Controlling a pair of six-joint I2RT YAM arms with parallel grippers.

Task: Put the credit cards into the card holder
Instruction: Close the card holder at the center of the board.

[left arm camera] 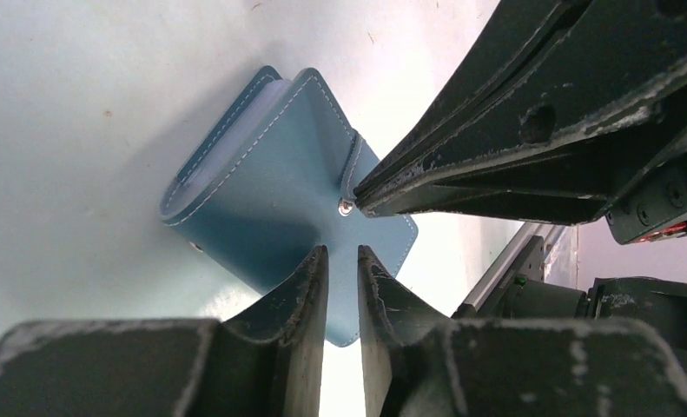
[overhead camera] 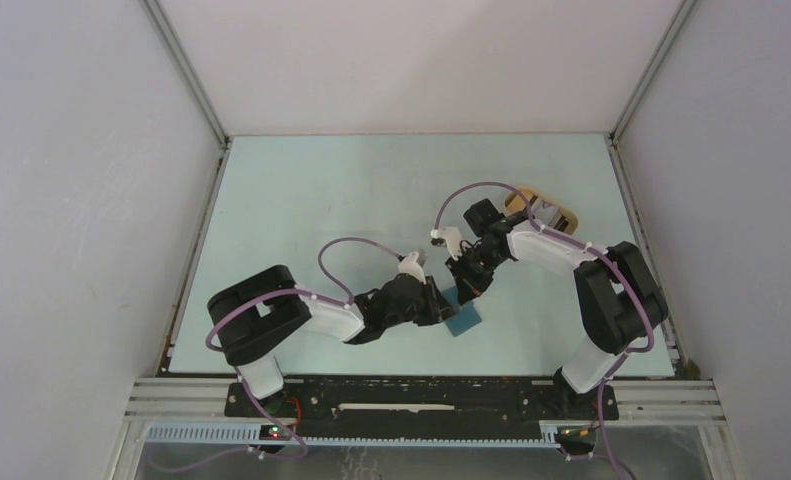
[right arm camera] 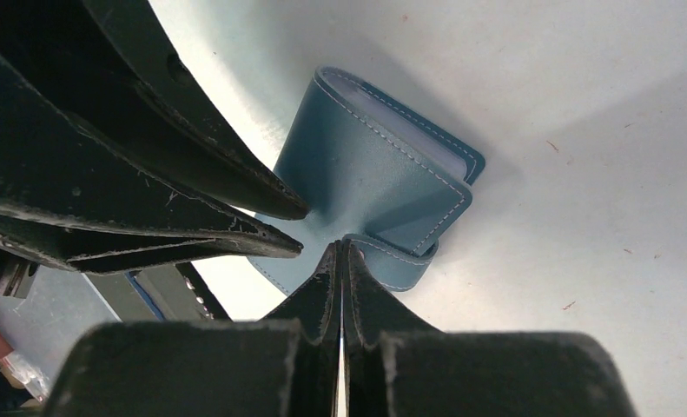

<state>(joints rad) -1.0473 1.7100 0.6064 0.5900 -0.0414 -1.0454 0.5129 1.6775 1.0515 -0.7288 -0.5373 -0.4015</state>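
Observation:
The teal-blue card holder (overhead camera: 463,320) lies folded on the table between both grippers, and shows in the left wrist view (left arm camera: 270,182) and the right wrist view (right arm camera: 370,165). My right gripper (overhead camera: 468,290) is shut on its snap tab (right arm camera: 400,261), tips (right arm camera: 340,246) at the snap. My left gripper (overhead camera: 443,306) has its jaws a narrow gap apart with nothing between them, tips (left arm camera: 343,254) over the holder's outer flap. A pale layer (right arm camera: 426,139) shows inside the fold; I cannot tell whether it is card or pocket. A whitish-grey credit card (overhead camera: 544,208) lies on the tray.
A tan oval tray (overhead camera: 563,213) sits at the back right, partly behind the right arm. Grey walls close in the table on the left, the back and the right. The black rail (overhead camera: 421,395) with the arm bases runs along the near edge.

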